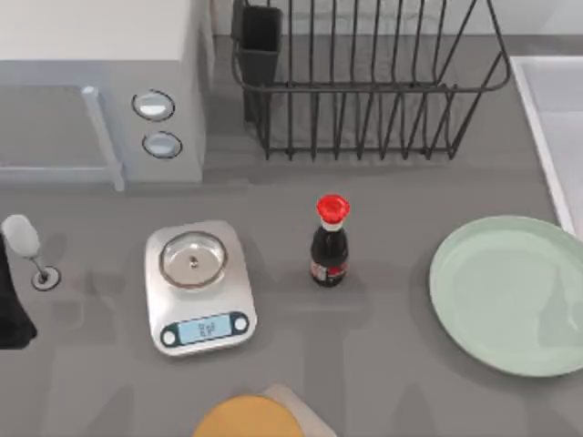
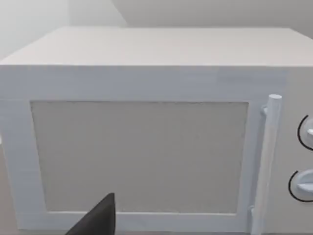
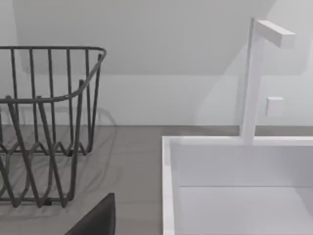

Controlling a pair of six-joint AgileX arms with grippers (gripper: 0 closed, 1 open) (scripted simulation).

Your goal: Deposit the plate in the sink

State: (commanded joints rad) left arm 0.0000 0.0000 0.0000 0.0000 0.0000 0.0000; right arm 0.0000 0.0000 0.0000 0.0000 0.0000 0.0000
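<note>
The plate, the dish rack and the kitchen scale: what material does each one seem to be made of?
The plate looks like glazed ceramic or perhaps melamine: an even pale green with a soft sheen. The dish rack appears to be dark coated metal wire, judging by its thin bent rods. The kitchen scale seems to be brushed metal or silver plastic, with a shiny round pan.
</note>
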